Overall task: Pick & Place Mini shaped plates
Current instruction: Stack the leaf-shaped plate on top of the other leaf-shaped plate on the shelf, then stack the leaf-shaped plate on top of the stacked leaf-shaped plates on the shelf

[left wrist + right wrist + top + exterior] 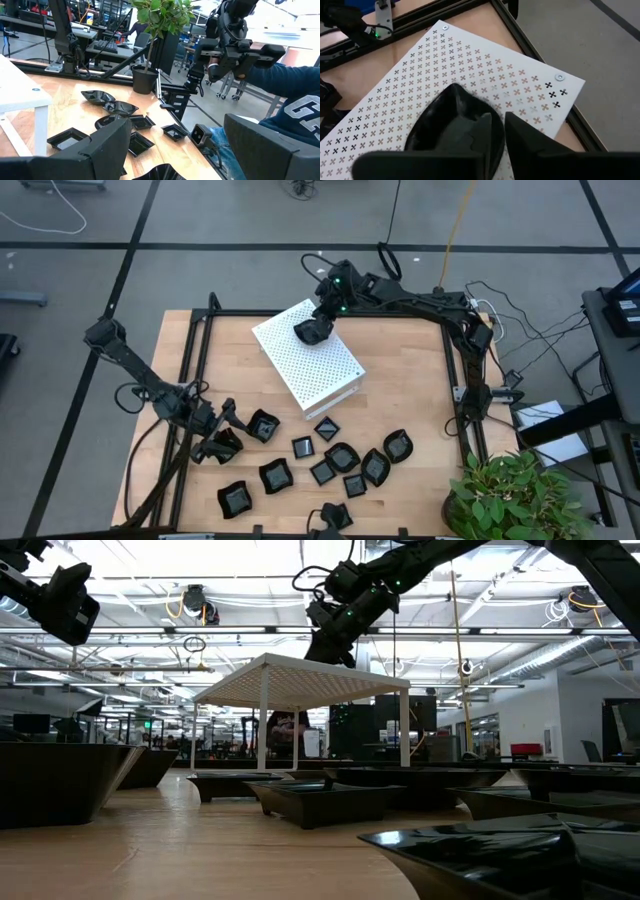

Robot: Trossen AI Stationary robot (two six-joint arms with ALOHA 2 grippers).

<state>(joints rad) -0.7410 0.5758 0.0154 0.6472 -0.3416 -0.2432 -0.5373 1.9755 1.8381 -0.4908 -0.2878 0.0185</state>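
Note:
A white perforated box stands at the far middle of the table. One black mini shaped plate lies on its top near the far end, also seen from above. My right gripper slants down over it, fingers a little apart, with the plate's far right rim between them. Several more black plates lie scattered on the wood near the front edge. My left gripper stands open and level at the near left, beside one plate. My right gripper has the plate's far right rim between its two fingers, which slant down from the table's far right. A narrow gap shows beside one finger. Whether the other finger touches the rim, I cannot tell. The plate lies on the box top.
A black frame rims the table. A potted plant stands at the near right corner. In the left wrist view, a person's blue sleeve and another device show beyond the near edge. Bare wood lies left of the box.

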